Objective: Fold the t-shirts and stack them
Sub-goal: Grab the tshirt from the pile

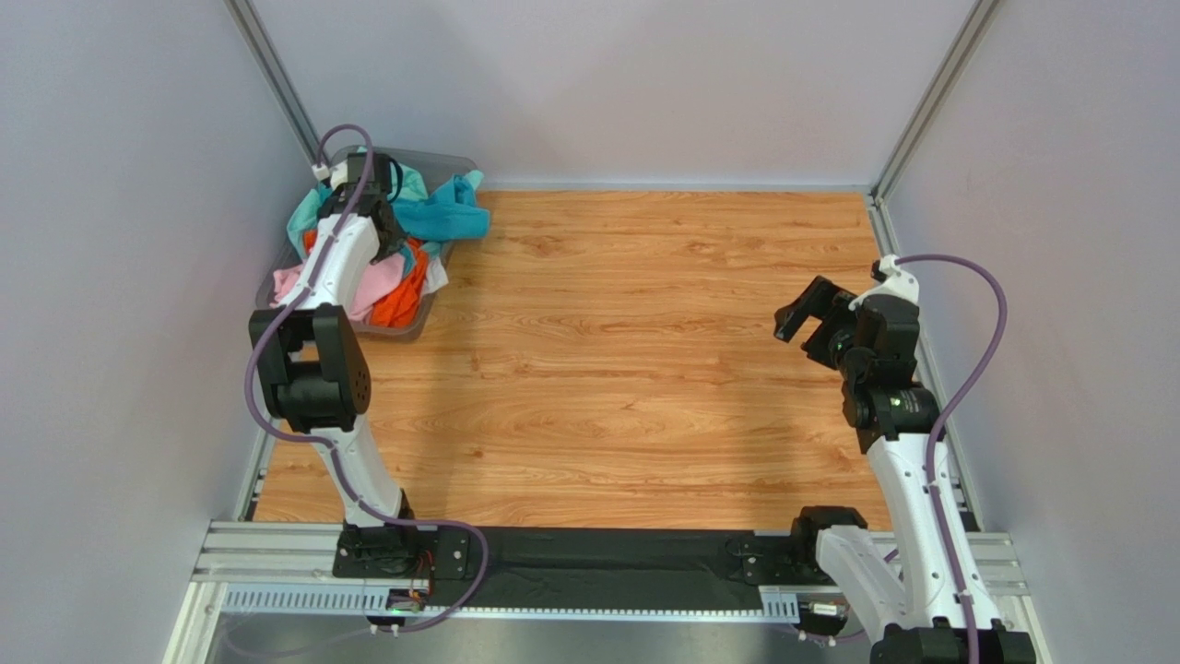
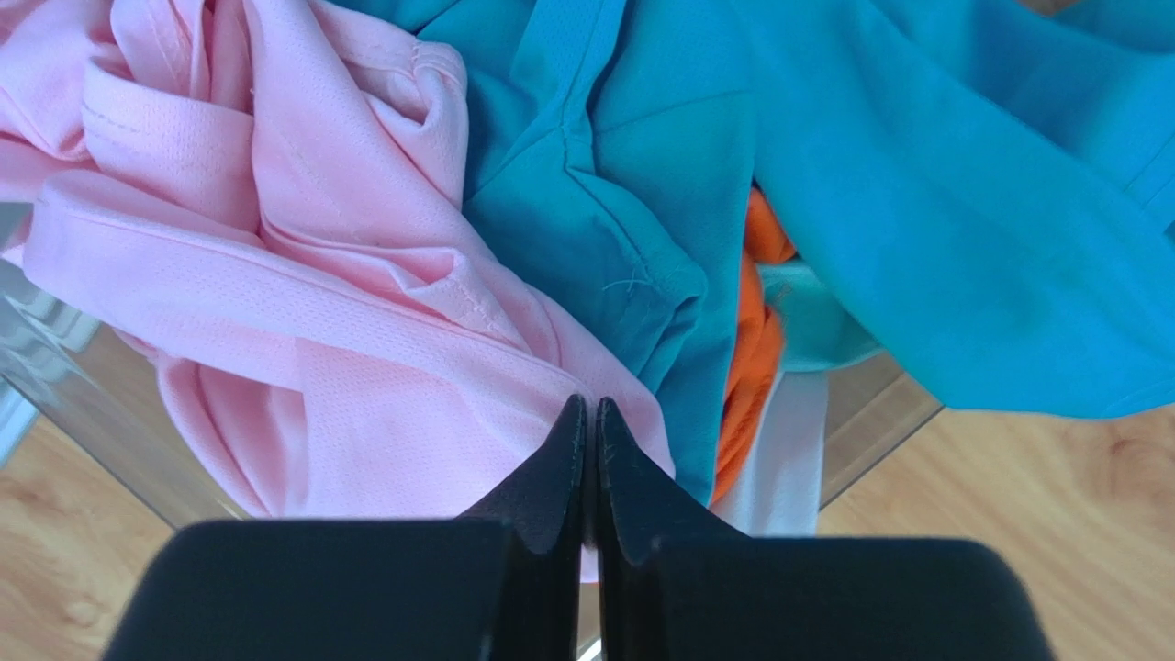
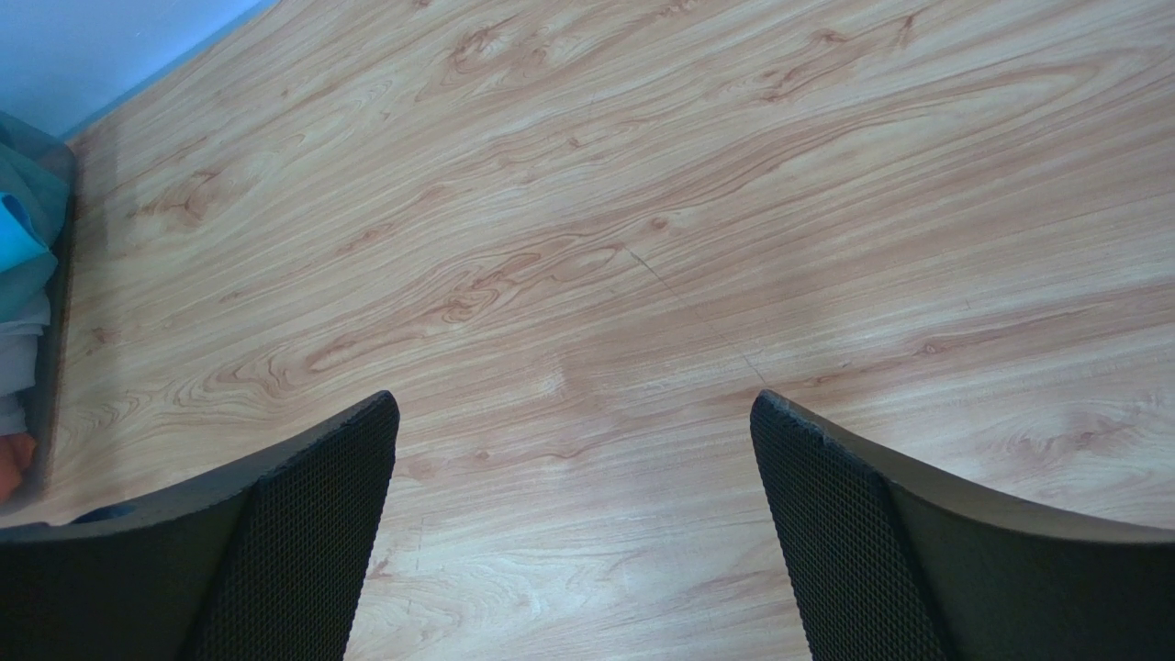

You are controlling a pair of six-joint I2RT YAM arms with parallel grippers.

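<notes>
- Left end effector [image 2: 589, 413] was over the grey bin [image 1: 416, 329], at 10 o'clock on the worktop [image 1: 651, 346] in the top view.
- Its jaws were all but closed, with only a thin slit between the black fingers [image 2: 545, 475]. The tips were nipped onto a fold of the pink t-shirt [image 2: 276, 276].
- The pink t-shirt lay crumpled in the bin, on the 9 o'clock side of the left wrist view.
- The teal t-shirt [image 2: 897, 207] was bunched from 12 to 3 o'clock in that view, touching the pink one. In the top view it spilled over the bin's 3 o'clock rim.
- The orange t-shirt [image 2: 759, 344] was wedged under the teal one, with only a strip showing. A bit of white cloth [image 2: 793, 455] sat just below it against the bin wall.
- All the shirts were heaped loose in the bin.
- Right end effector [image 3: 573, 400] hung above bare worktop at 3 o'clock in the top view, well apart from the bin. Its jaws were spread wide and nothing was between them.
- In the right wrist view the bin edge was at 9 o'clock.
</notes>
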